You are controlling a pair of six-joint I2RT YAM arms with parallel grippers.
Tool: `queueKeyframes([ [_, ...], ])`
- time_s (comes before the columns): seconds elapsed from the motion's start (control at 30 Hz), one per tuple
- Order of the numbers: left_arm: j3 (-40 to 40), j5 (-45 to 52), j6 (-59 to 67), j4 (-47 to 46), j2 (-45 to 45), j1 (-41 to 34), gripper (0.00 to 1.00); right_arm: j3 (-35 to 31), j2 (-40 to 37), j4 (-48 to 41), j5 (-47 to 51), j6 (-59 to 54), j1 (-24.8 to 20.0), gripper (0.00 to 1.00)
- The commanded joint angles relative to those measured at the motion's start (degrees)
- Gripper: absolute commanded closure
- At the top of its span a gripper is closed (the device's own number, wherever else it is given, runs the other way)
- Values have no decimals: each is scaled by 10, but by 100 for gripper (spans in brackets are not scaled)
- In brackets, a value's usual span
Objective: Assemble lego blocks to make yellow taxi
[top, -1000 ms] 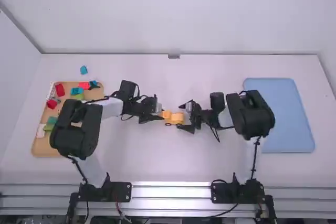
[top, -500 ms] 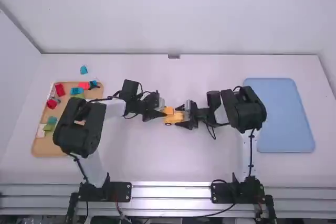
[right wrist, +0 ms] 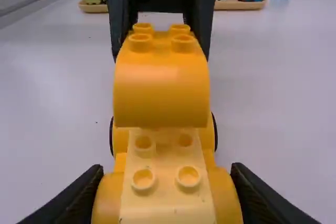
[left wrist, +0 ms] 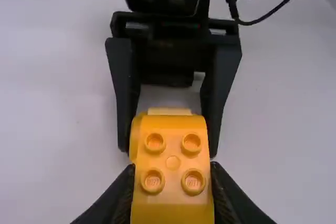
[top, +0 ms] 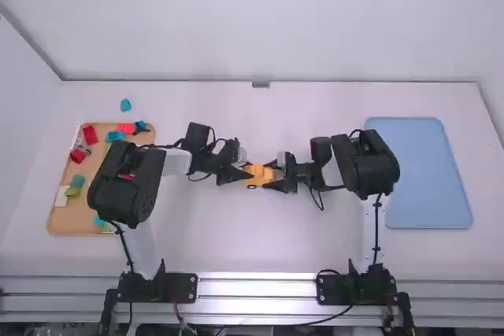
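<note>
I have the yellow toy car near mid-table between my two arms, its long axis running left to right, in line with both grippers. My left gripper is clamped on the rounded yellow block, its fingers on the near and far sides. From the right, my right gripper pinches the pale-studded yellow base across its fenders. The rounded block sits over the left part of the base, so neither arm is clearly nearer. The coming push, I judge, should go straight down, with the right grip bracing; whether the studs are fully seated I cannot tell. A skewed press could tip the block.

Compared with a second ago, my right gripper has come leftward and closed in around the car, where its fingers stood wider apart; my left fingers now cover more of the left end.
</note>
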Motion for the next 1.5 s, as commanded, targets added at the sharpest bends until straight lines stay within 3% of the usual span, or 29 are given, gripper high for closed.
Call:
queueKeyframes([
  [0.0, 3, 19, -2, -2, 5, -13, 94, -5, 13, -4, 2, 5, 3, 60],
  [0.57, 0, -74, -75, 63, 35, -35, 98, -5, 13, -13, 3, 3, 3, 60],
  [1.03, -4, -129, -68, 12, -3, -37, 98, -5, 13, -19, 14, 3, 3, 59],
  [1.2, -43, -82, -72, 80, -1, -37, 98, -5, 13, -20, 12, 5, 3, 59],
  [1.47, -110, -93, -124, 175, -1, -38, 98, -5, 13, -19, 11, 5, 3, 59],
])
